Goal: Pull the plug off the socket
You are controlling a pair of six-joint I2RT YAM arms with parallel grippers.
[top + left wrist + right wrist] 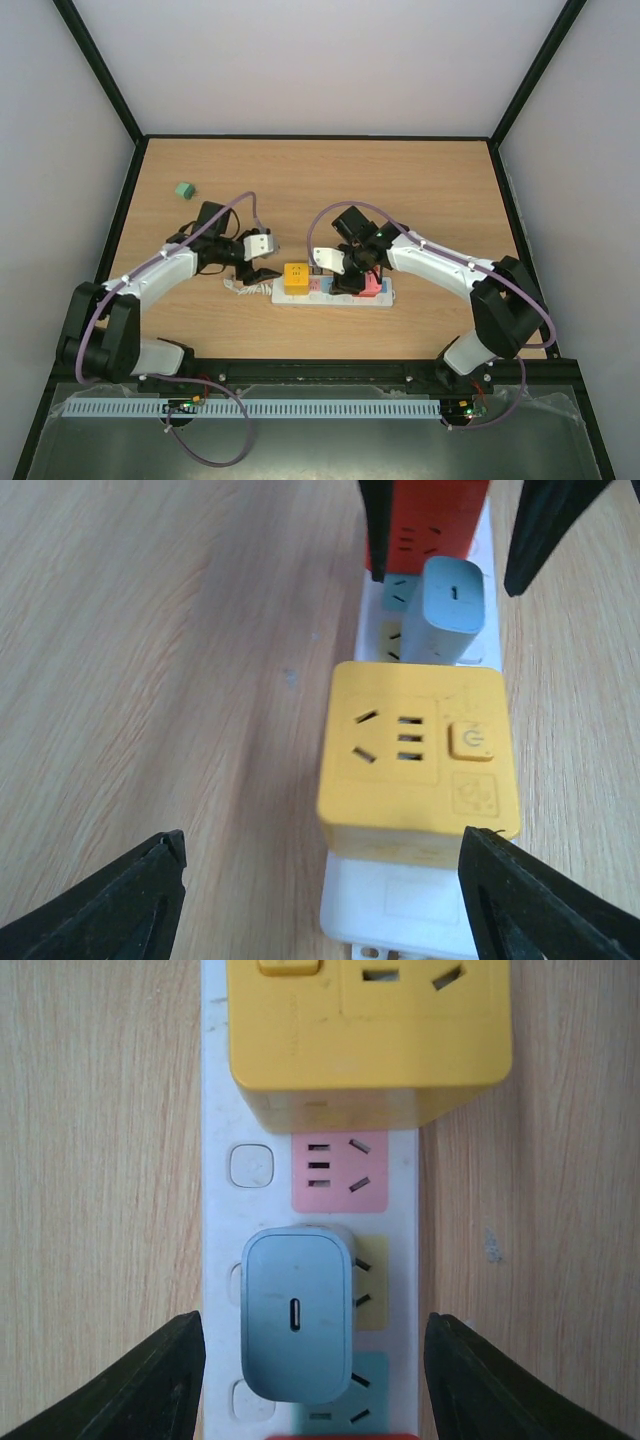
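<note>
The socket [385, 298] is a long white strip lying across the table. A yellow cube adapter [296, 277] sits at its left end, a light blue charger plug [297, 1327] in the middle and a red adapter [430, 525] beyond that. My right gripper [315, 1325] hangs open over the blue plug, one finger on each side of it, near the strip's long edges and not touching the plug. My left gripper [322, 842] is open at the strip's left end, its fingers [120, 910] flanking the yellow cube's near side without contact.
A small green block [184, 189] lies at the far left of the table. A crumpled bit of cord [240, 288] trails from the strip's left end. Free pink [340, 1170] and yellow [372, 1280] outlet faces show between the plugs. Black frame rails border the table.
</note>
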